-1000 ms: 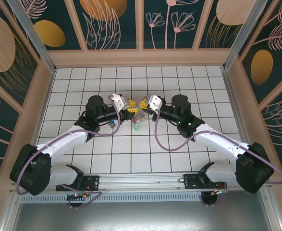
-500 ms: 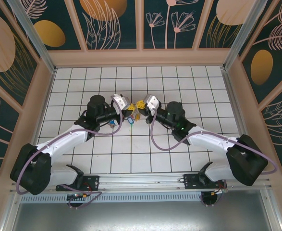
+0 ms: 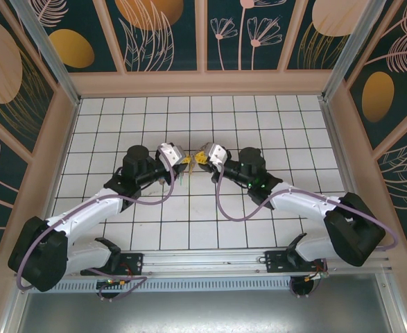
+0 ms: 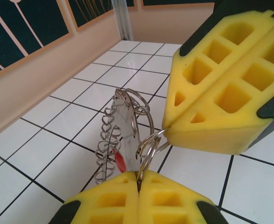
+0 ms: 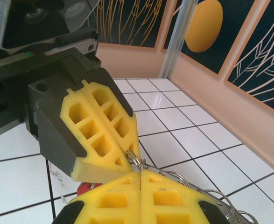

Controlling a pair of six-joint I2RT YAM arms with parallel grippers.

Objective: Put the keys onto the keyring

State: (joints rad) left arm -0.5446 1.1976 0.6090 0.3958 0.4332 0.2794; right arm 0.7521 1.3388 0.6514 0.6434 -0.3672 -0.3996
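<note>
A silver split keyring (image 4: pixel 149 148) hangs in the air, pinched from two sides. My left gripper (image 4: pixel 139 173) is shut on its lower edge, and the right gripper's yellow fingers (image 4: pixel 221 93) clamp its far side. In the right wrist view my right gripper (image 5: pixel 140 173) is shut on the keyring (image 5: pixel 136 161), with the left fingers (image 5: pixel 99 135) pressed close above. Beside the ring dangle a flat silver tag, a heart-link chain (image 4: pixel 106 144) and a key with a red head (image 4: pixel 120 162). From above, the left gripper (image 3: pixel 184 161) and the right gripper (image 3: pixel 199 157) meet tip to tip over mid-table.
White tiled floor (image 3: pixel 258 229) spreads around both arms. Pink walls (image 3: pixel 203 83) close the back and sides. More wire rings (image 5: pixel 216 198) trail off to the right of my right fingers. The arm bases stand along the near rail (image 3: pixel 203 260).
The left jaws have closed onto the ring. Both grippers have shifted slightly left, and the bunch of keys has come up off the tiles.
</note>
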